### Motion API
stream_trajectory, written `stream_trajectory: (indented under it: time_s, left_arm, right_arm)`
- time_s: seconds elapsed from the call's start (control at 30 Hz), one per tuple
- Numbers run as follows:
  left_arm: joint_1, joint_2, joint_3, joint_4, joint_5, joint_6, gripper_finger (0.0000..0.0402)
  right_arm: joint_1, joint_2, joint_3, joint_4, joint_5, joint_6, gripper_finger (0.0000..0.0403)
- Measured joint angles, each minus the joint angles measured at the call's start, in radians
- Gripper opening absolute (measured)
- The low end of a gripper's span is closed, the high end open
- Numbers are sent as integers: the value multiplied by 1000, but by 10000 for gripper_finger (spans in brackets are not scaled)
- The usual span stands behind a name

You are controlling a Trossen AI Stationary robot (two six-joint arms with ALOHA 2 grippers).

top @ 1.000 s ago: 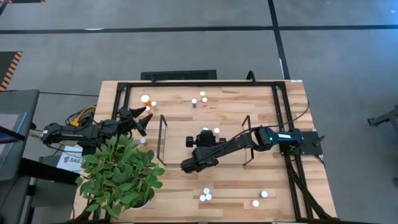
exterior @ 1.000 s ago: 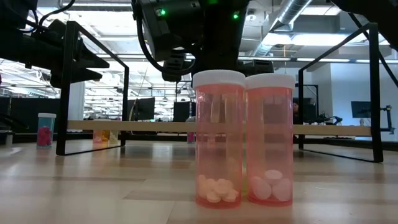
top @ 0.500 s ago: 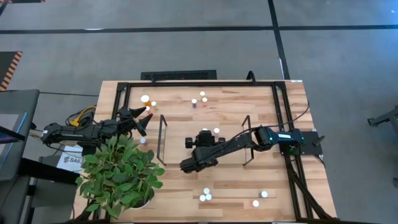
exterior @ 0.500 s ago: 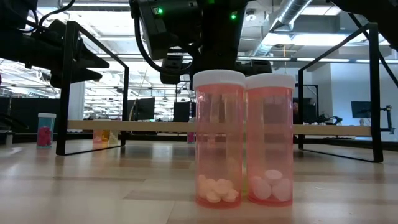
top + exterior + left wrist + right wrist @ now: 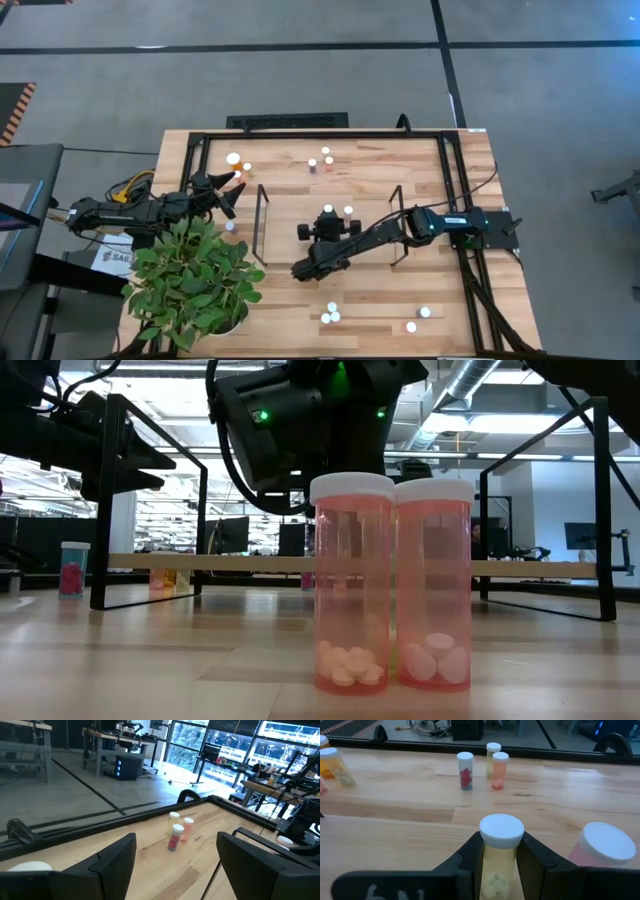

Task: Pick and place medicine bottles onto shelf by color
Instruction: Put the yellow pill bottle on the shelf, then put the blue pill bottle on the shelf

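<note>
Looking at the last second, the only thing that moved is the right arm. Its right gripper (image 5: 500,855) is clamped tight around a pale yellowish pill bottle (image 5: 501,829) with a white cap, and seen from above it has slid a touch toward the front-left over the shelf (image 5: 290,205). In the table-level view, the wrist housing has swung around and tipped. So the bottle is between the two wire ends of the shelf, in the fingers. I can't tell whether its base touches the wood.

A pinkish bottle (image 5: 602,845) sits just beside it on the shelf. My guess is the arm is nudging the held one into a spot next to that neighbour, so this looks like the placing step, not a fresh pick.

The left gripper (image 5: 228,190) hasn't budged. It's spread wide with nothing in it, parked near the orange bottle (image 5: 234,159) at the back-left corner.

Plenty left to sort. There's a trio of bottles (image 5: 465,770) at the back edge, and the two peach bottles (image 5: 352,585) at the front haven't been touched.
</note>
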Motion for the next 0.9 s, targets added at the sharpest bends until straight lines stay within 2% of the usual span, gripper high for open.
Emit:
stream_trajectory:
  time_s: [0.27, 0.4, 0.5, 0.63, 0.9]
  left_arm:
    - [0, 0, 0, 0, 0, 0, 265]
    - [0, 0, 0, 0, 0, 0, 265]
    - [0, 0, 0, 0, 0, 0, 265]
    - [0, 0, 0, 0, 0, 0, 265]
    - [0, 0, 0, 0, 0, 0, 265]
  right_arm:
    - [0, 0, 0, 0, -4, 3, 111]
    - [0, 0, 0, -3, -8, 3, 135]
    - [-1, 7, -4, 1, -53, 4, 159]
    - [2, 5, -2, -2, -46, 4, 185]
    - [17, 4, 12, -20, -34, 23, 208]
